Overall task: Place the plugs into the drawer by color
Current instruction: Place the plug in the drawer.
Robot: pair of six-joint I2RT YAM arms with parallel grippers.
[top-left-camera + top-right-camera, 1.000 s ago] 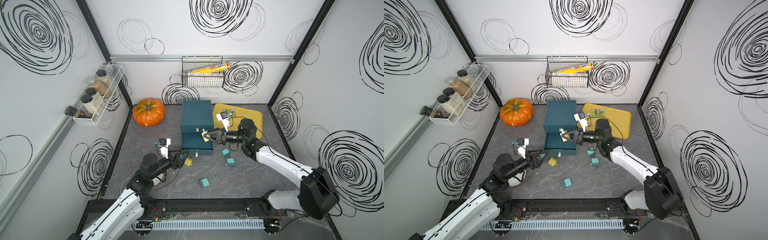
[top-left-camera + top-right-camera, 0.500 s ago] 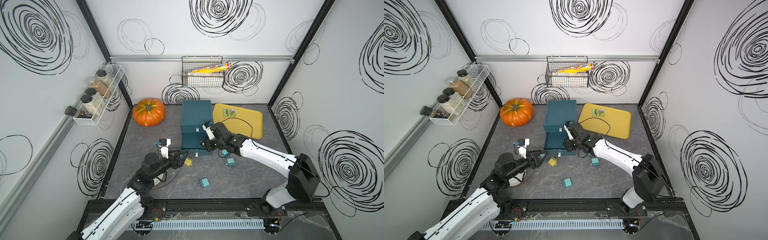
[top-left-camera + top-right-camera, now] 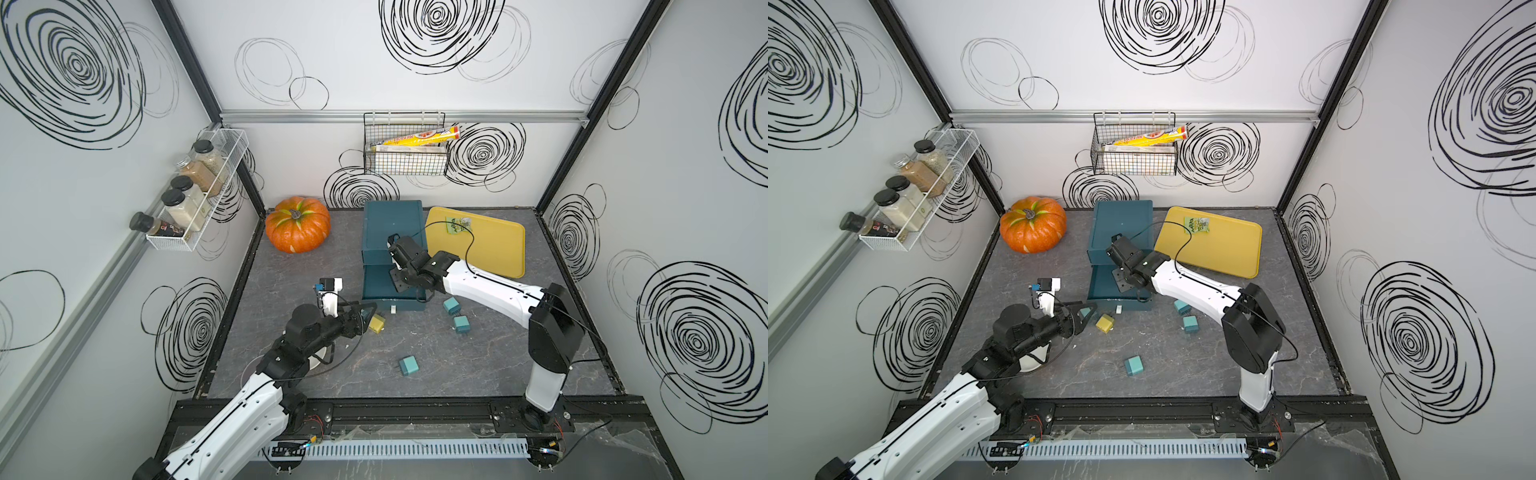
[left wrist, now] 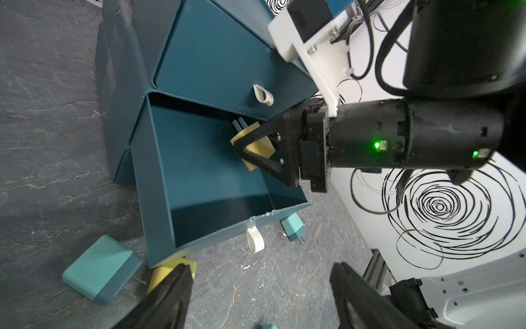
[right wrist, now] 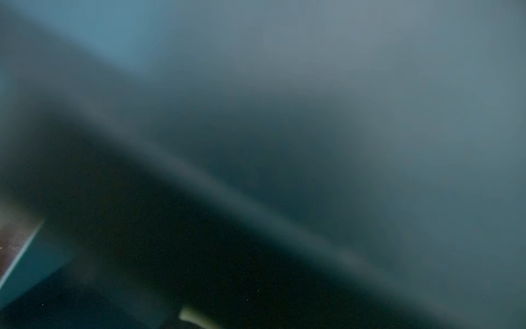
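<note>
Left wrist view, frame centre: right tool clamps a yellow plug inside the open drawer; left tool gapes wide at the bottom edge. Risk: the plug sits tilted, so on release its prongs could catch the drawer wall.

No wording can be read anywhere. Print shows but is too small to make out on three things: the long yellow box in the wire basket on the wall behind the drawer, the green packet on the yellow tray just beside the drawer, and the spice jars racked on a side wall, well apart from the drawer.
</note>
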